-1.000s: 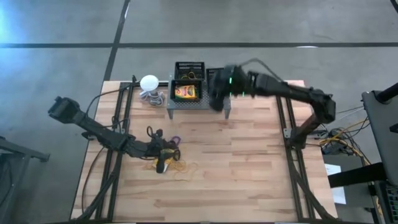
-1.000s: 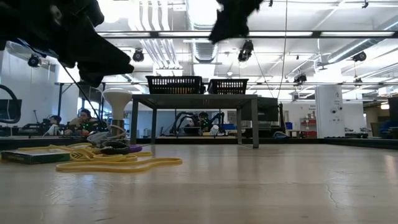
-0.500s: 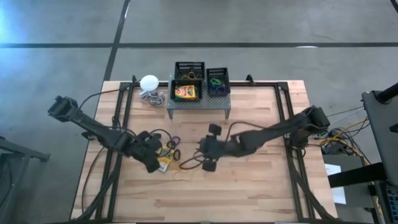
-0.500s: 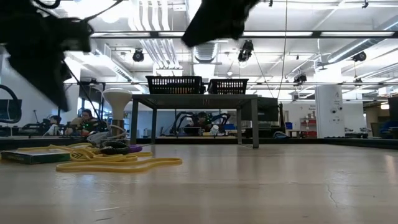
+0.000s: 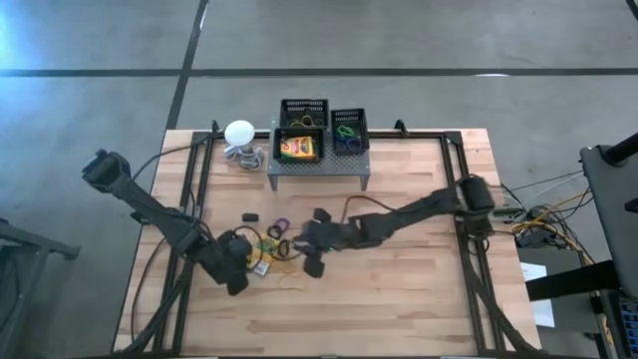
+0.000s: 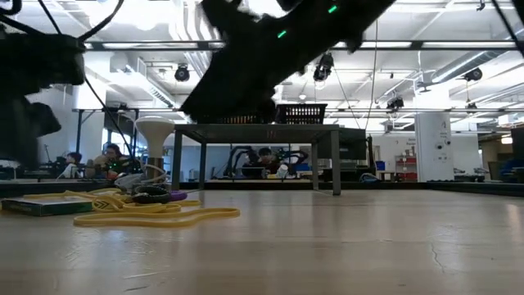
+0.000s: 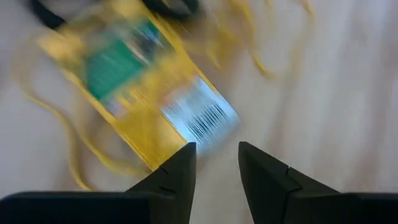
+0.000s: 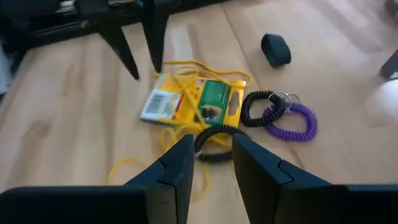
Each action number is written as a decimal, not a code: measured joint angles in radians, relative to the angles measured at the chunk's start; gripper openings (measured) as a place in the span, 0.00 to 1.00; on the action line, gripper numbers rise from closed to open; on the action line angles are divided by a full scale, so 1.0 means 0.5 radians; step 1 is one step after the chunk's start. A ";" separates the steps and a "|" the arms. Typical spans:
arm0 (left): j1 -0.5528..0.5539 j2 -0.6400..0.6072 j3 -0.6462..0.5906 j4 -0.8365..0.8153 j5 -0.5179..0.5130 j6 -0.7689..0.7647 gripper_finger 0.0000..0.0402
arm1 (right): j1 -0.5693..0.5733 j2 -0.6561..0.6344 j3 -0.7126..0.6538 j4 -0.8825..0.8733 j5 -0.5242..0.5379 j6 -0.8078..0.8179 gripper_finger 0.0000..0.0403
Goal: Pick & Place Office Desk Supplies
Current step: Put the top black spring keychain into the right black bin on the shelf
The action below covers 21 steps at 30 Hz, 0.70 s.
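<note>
Showing barcode on box (image 7: 143, 93), both wrist views.

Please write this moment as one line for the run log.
left claw: open over yellow-and-green box | right claw: open near black ring | nothing held

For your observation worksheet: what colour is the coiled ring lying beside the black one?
Purple coiled ring, clearest in the right wrist view.

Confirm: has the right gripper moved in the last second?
Yes. The right gripper went from over the grey stand down toward the near side, to the yellow box.
</note>
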 joint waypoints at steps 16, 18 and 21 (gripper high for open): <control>-0.054 0.002 -0.273 0.298 -0.779 -0.635 0.31 | -0.304 0.774 0.968 -0.630 -0.037 0.039 0.40; -0.055 0.002 -0.299 0.301 -0.776 -0.692 0.31 | -0.316 0.820 1.018 -0.675 -0.114 -0.006 0.38; -0.058 0.002 -0.330 0.307 -0.774 -0.737 0.31 | -0.315 0.850 1.047 -0.682 -0.158 -0.041 0.33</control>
